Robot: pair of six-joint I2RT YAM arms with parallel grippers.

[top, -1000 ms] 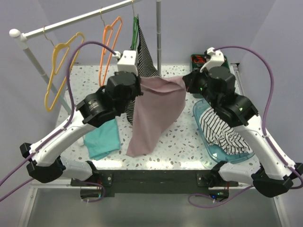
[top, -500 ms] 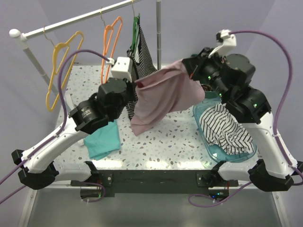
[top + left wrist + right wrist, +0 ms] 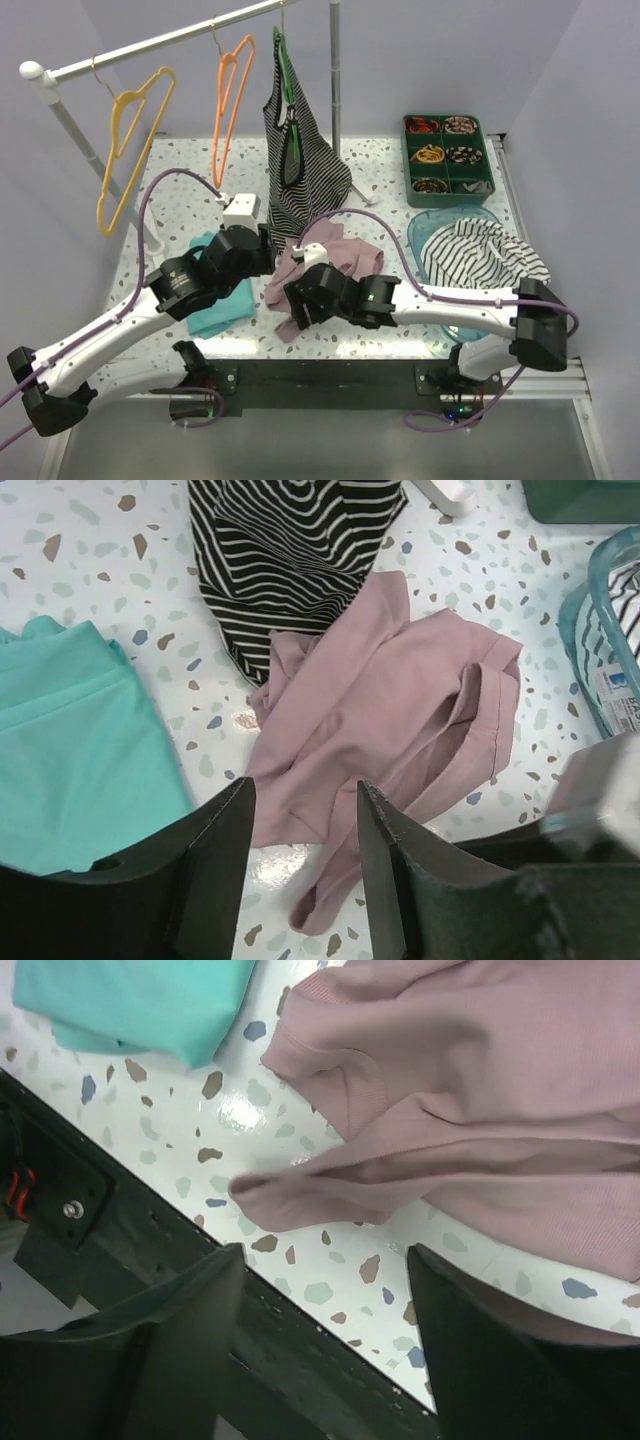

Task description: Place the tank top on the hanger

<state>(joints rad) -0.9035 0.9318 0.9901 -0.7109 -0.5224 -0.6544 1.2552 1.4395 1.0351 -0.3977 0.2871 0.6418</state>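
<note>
On the speckled desk (image 3: 390,200) we see the tank top (image 3: 380,710) lying crumpled (it touches the striped top (image 3: 295,170)). The hanger (image 3: 225,105) hangs on the rail (image 3: 150,42). Left tool (image 3: 305,790) and right tool (image 3: 322,1260) hover over the cloth, both spread apart and holding nothing.

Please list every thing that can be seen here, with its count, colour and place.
tank top: 1, pink, crumpled, table centre
orange hanger: 1, orange, on rail
yellow hanger: 1, yellow, on rail, left
green hanger: 1, green, on rail
striped top: 1, black-white, on green hanger
teal cloth: 1, teal, table left
bin: 1, clear blue, table right
striped cloth: 1, black-white, in bin
tray: 1, green, far right
rail: 1, white, behind
table: 1, speckled white
left gripper: open, over tank top
right gripper: open, near edge
</note>
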